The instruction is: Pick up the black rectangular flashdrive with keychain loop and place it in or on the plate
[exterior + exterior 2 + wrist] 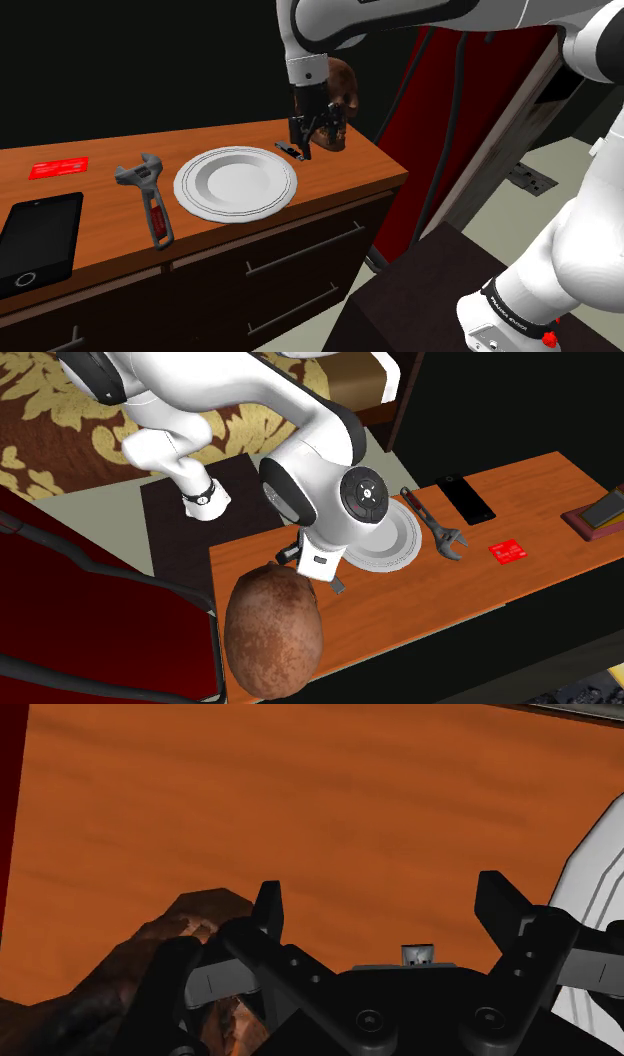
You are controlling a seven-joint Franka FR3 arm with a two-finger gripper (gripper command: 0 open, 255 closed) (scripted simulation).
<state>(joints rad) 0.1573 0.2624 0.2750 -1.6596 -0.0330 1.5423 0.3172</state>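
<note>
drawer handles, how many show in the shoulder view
3. Upper handle and lower handle on the drawers below the plate; third handle, cut off at the bottom edge, below the phone. More may lie out of frame.

The shoulder view is dim, and the background behind the desk (345, 172) is very dark. Light falls evenly on the desk top; the plate (236, 183) has a soft sheen. The white arm (300, 412) looks bright in the second exterior view.

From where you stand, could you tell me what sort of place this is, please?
Probably a bedroom, in a house: a bed with a brown and gold floral cover stands near a long wooden chest of drawers with bar handles.
</note>
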